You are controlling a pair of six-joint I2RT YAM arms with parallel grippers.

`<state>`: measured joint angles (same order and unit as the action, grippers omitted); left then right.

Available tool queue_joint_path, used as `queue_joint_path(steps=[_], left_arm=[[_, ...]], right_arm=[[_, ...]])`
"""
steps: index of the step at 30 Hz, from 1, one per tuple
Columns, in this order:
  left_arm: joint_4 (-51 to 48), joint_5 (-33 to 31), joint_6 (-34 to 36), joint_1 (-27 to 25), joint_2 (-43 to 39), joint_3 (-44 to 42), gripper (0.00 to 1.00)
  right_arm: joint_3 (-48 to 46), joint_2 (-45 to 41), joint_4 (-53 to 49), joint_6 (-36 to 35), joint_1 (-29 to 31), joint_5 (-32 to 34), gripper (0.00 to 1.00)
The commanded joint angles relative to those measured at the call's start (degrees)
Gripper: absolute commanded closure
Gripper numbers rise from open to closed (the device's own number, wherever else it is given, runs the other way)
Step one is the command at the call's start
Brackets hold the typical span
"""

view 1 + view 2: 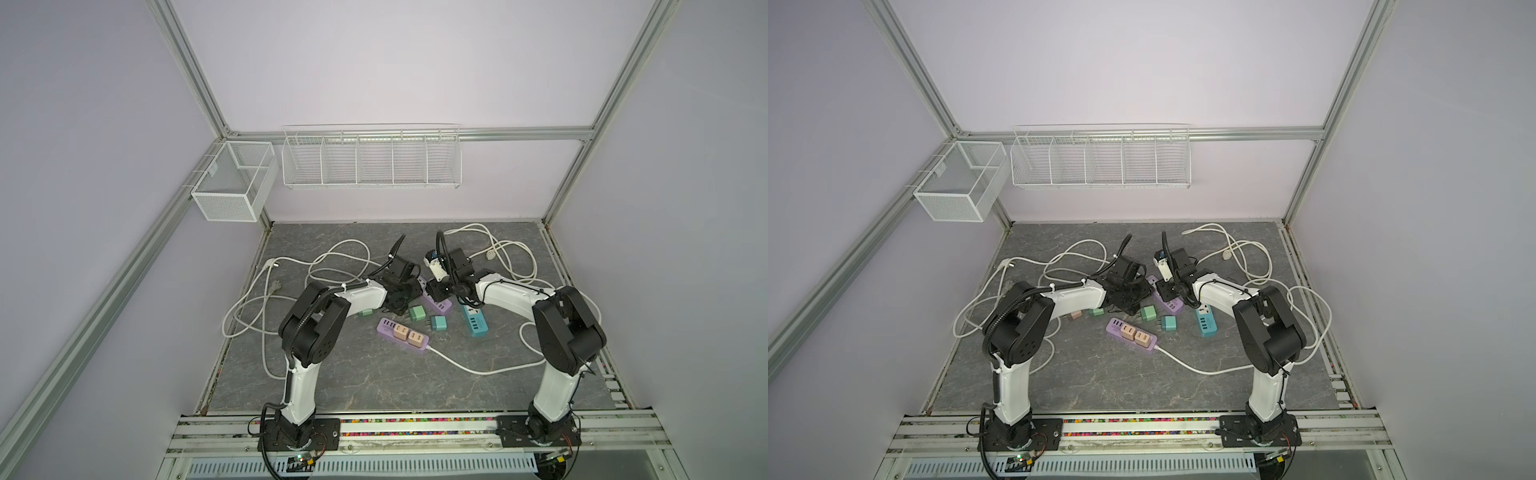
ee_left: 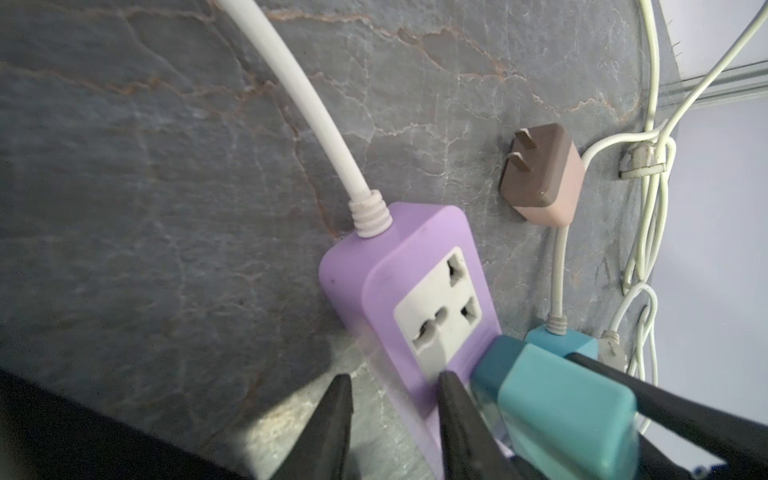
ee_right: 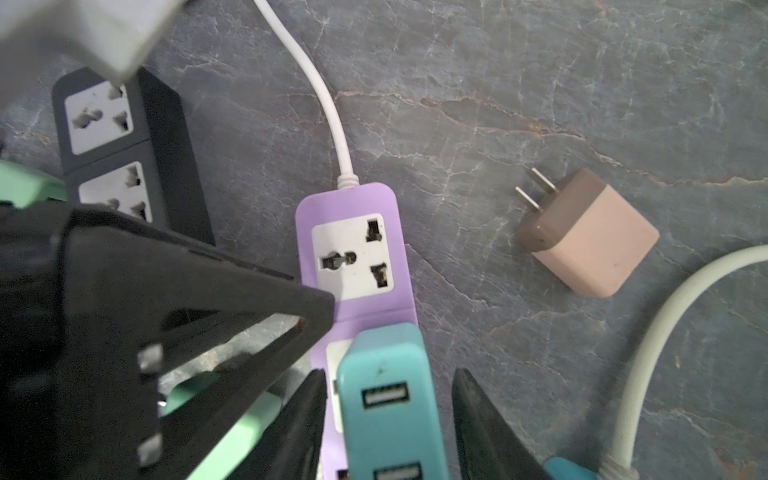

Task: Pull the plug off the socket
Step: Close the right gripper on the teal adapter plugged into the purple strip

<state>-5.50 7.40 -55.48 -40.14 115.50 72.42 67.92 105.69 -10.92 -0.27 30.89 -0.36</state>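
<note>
Teal plug (image 3: 386,399) seated in purple strip (image 3: 345,199), second socket from cord end. Strip near surface (image 3: 540,83) centre, 1 o'clock of pink-plug strip (image 1: 403,334).

Right end effector (image 3: 390,374) straddles plug, part open, gap one side, no clamp yet.

Left end effector (image 2: 395,376) part open, grips nothing, one finger (image 2: 453,399) over strip top.

Close square on plug flanks, pin strip down, pull straight along prongs, no twist.
</note>
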Motion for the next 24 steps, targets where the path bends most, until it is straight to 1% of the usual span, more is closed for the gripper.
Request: queue_joint_path(steps=[1, 6, 11, 16, 24], left_arm=[[-2.69, -1.95, -0.27, -0.21, 0.1, -1.42, 0.65], [-3.36, -1.35, -0.28, -0.37, 0.27, -1.5, 0.65], [-4.0, -2.46, -0.55, -0.73, -0.23, -2.39, 0.66], [-5.39, -2.73, -0.36, -0.82, -0.05, -2.49, 0.67], [-5.46, -3.06, -0.96, -1.43, 0.06, -3.02, 0.68]], right_arm=[[0.91, 0.57, -0.89, -1.77, 0.39, 1.12, 0.51], [1.51, 1.12, -1.69, -2.39, 0.39, 1.52, 0.53], [0.9, 1.14, -1.3, -2.89, 0.37, 1.71, 0.57], [0.51, 0.48, -0.42, -5.09, 0.33, -1.0, 0.6], [-0.24, 0.11, 0.57, -6.68, 0.08, -0.52, 0.64]])
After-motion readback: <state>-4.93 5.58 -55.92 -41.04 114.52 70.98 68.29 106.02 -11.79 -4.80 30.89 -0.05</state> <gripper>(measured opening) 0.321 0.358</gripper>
